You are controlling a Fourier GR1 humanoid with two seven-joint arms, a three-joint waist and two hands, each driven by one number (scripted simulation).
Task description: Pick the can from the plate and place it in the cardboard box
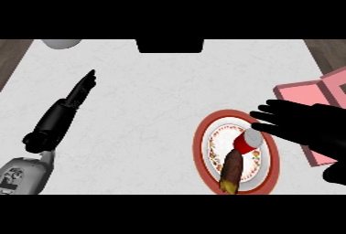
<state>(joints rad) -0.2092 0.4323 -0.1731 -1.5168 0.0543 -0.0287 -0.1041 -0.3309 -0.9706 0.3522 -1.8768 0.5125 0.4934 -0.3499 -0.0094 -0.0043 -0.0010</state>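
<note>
On the red-rimmed plate (200, 151) near the counter's front edge, a brown banana-like item (230, 172) lies touching the upright red can (246, 142). The left hand (79, 93) rests with straight fingers over bare white counter (135, 119). The right hand (297, 121) spreads its fingers, fingertips at the can's silver end, grasping nothing. Beyond it lies the pink cardboard box (307, 93); farther back, a grey object (61, 43) and a black block (170, 45).

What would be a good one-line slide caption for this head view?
Right hand open above the red can standing on a plate, pink box behind; left hand rests open.
</note>
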